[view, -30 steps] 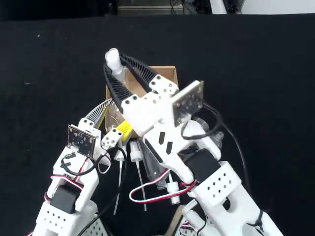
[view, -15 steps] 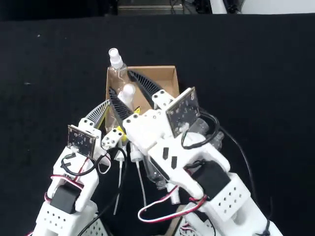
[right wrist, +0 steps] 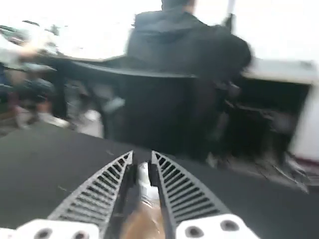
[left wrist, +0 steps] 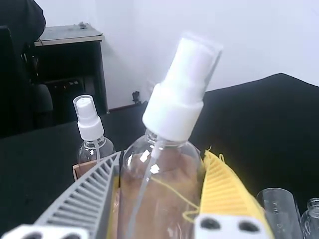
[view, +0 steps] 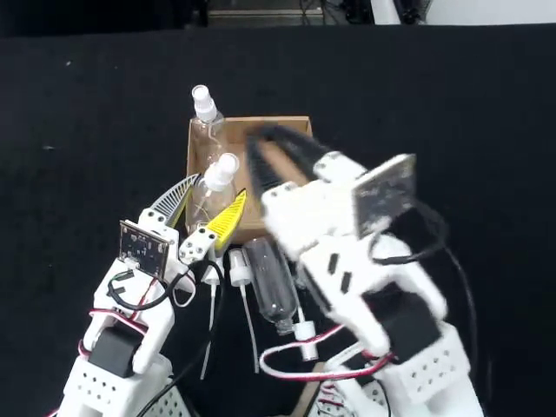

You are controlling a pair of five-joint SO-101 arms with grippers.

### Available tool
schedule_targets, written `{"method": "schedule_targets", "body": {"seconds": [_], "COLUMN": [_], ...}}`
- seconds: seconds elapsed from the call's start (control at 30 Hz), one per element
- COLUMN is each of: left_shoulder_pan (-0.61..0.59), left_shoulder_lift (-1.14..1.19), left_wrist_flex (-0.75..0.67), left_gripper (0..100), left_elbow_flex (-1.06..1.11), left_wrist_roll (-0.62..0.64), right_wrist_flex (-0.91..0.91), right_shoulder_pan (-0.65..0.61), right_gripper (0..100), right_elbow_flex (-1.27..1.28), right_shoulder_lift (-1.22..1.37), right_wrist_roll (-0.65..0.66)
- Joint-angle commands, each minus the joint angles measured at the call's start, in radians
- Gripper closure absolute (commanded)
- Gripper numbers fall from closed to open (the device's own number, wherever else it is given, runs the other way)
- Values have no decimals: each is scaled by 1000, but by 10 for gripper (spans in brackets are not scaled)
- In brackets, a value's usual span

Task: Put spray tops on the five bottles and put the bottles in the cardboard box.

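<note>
The cardboard box (view: 234, 120) stands mid-table. A clear bottle with a white spray top (view: 205, 106) stands upright in its far left corner (left wrist: 88, 122). A second topped bottle (view: 219, 174) is held up over the box's near left, and my left gripper (view: 217, 189) is shut on it, grey and yellow fingers pressed to its sides (left wrist: 162, 164). My right gripper (view: 265, 135) hovers over the box's right side, blurred. Its fingers are a narrow gap apart and hold nothing (right wrist: 142, 155). A topless bottle (view: 271, 282) lies on the table near the arms.
Loose spray tops with long tubes (view: 238, 271) and a small white cap (view: 305, 331) lie between the arm bases. A bottle's base and an open bottle neck (left wrist: 279, 201) show beside the left gripper. A cardboard edge (view: 306, 398) sits at the near side. Black cloth covers the table.
The right gripper let go of the bottle in the box's far left corner, drew back and swung right, its fingers narrowing. The left arm kept still with its bottle.
</note>
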Motion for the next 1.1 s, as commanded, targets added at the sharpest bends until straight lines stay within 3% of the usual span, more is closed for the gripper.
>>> {"method": "schedule_targets", "body": {"seconds": [0.0,0.1,0.23,0.27,0.47,0.67,0.97,1.07], "left_shoulder_pan": [4,5,-15,-22,-122,-137,-142,-143], "left_shoulder_lift": [-11,-11,0,11,114,285,750,868], "left_wrist_flex": [-29,-118,-433,-456,-502,-601,-608,-710], "left_gripper": [970,970,970,970,970,970,970,970], "left_elbow_flex": [-15,8,150,153,120,81,-200,-208], "left_wrist_roll": [3,11,12,26,242,250,255,250], "right_wrist_flex": [118,160,158,157,-12,-210,-226,-233], "right_shoulder_pan": [163,279,354,365,410,446,448,446], "right_gripper": [972,971,970,970,970,971,971,970], "right_elbow_flex": [-47,18,156,191,390,545,575,593], "right_shoulder_lift": [-25,-28,-28,-28,-28,-28,-21,-27], "right_wrist_roll": [11,11,11,11,3,2,2,2]}}
